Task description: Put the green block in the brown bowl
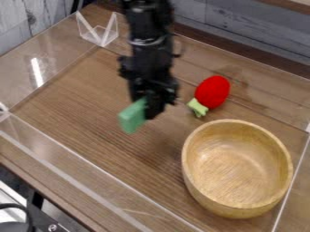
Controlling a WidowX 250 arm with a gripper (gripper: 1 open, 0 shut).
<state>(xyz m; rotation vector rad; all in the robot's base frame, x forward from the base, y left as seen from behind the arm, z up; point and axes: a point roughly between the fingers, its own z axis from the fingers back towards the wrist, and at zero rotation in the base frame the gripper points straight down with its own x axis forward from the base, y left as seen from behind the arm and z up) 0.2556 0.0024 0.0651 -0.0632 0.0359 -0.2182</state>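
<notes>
The green block (133, 116) hangs above the wooden table, tilted, held at its upper right end by my gripper (150, 105), which is shut on it. The black arm comes down from the top centre of the view. The brown bowl (204, 178) sits at the lower right, wide and empty inside. The block is left of and above the bowl's near-left rim, apart from it.
A red round object (213, 89) with a small green stub (197, 108) lies just right of the gripper, behind the bowl. Clear plastic walls (36, 136) fence the table on the left and front. A clear stand (97, 29) is at the back left.
</notes>
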